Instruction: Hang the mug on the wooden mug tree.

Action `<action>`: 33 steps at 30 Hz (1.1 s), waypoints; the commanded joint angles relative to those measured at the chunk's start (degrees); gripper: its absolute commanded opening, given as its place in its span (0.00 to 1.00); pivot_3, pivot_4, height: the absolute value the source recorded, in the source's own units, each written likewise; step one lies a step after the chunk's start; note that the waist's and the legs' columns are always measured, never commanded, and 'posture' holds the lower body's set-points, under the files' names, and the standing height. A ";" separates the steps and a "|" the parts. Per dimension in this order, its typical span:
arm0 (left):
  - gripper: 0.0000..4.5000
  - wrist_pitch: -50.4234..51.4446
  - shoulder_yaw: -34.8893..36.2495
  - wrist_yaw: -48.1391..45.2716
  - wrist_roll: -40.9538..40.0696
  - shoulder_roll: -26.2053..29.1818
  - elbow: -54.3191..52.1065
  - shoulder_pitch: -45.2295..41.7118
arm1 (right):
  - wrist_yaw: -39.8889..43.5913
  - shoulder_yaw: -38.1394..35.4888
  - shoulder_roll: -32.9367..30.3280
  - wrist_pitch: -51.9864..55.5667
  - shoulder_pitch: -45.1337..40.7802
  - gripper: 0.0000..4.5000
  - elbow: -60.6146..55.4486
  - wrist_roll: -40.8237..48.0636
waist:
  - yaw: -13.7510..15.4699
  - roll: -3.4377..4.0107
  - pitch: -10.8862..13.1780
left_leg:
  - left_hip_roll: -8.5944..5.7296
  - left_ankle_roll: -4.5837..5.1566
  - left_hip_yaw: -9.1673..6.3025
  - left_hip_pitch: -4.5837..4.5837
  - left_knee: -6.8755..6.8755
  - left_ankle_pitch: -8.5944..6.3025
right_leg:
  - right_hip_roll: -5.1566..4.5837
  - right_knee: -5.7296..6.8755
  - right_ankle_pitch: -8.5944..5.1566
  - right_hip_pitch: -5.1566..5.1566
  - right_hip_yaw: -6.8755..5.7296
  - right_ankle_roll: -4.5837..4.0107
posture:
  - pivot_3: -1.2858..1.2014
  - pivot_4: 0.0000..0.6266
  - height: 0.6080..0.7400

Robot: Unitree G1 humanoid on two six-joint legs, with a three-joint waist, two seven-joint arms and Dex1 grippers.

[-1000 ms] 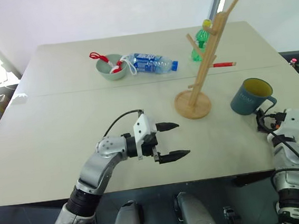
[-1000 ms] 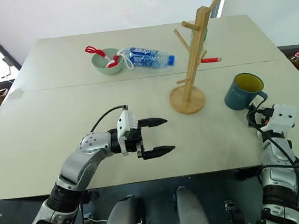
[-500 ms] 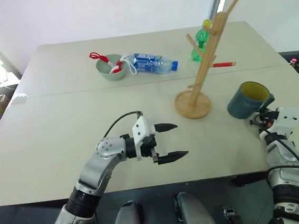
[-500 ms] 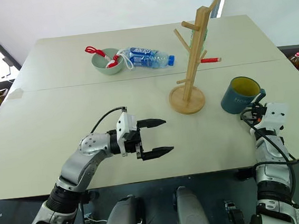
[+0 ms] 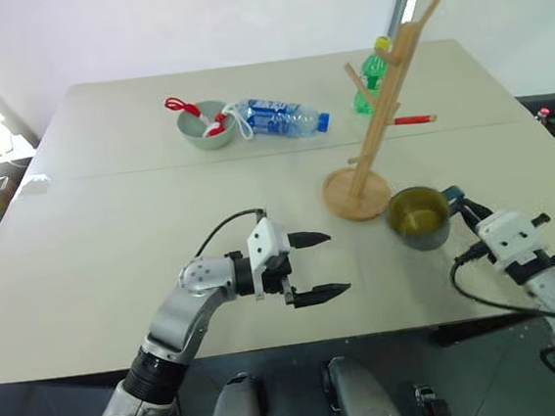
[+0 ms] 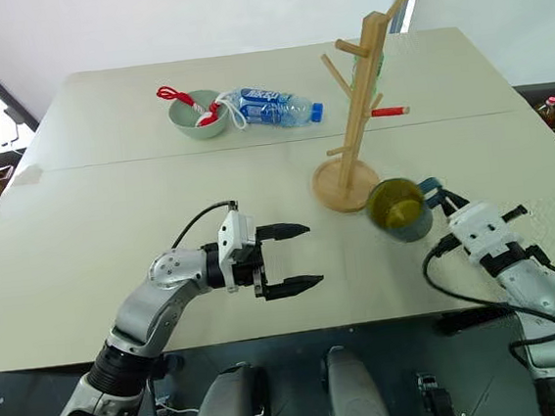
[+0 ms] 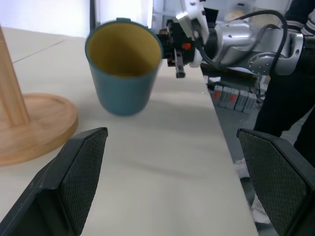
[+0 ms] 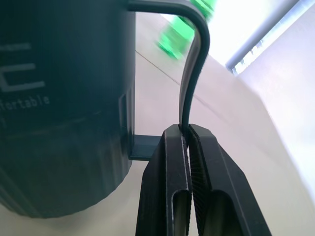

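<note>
1. While hovering low over the table [image 5: 111, 214], the left gripper [image 5: 317, 263] points toward three o'clock with its two fingers spread and nothing between them.
2. The wooden mug tree [image 5: 377, 120] stands at one o'clock from it.
3. Just beside the tree's base, the mug [image 5: 418, 217] tilts, its handle pinched in the right gripper [image 8: 188, 132].

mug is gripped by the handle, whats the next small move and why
Probably lift the mug higher toward a peg. The right tool is shut on its handle, and it hangs tilted beside the wooden mug tree base, below the pegs.
</note>
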 commanded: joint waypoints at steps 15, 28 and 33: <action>1.00 -2.30 2.04 0.88 -0.68 -1.81 0.27 -0.80 | 7.04 -3.23 -6.57 9.16 -16.10 0.02 -6.71 7.53 | 0.22 -0.02 0.02 | -0.05 0.01 0.00 -0.07 0.07 -0.01 | -0.07 -0.01 0.01 0.00 -0.01 0.00 | 0.52 0.24 1.00; 1.00 -1.59 10.78 6.09 -4.69 -3.91 0.82 -5.64 | 10.65 -1.39 -7.40 10.65 -24.13 0.02 -1.50 8.19 | 0.28 -0.04 0.03 | -0.08 0.01 0.01 -0.08 0.07 0.00 | -0.05 0.00 0.01 0.02 -0.06 0.01 | 0.52 0.24 1.00; 1.00 -0.72 11.77 5.58 -6.12 -2.76 0.15 -6.92 | 12.21 -0.23 -7.47 12.23 -26.03 0.02 0.49 8.41 | 0.29 -0.04 0.03 | -0.08 0.01 0.02 -0.07 0.07 0.00 | -0.05 0.00 0.02 0.03 -0.06 0.01 | 0.52 0.24 1.00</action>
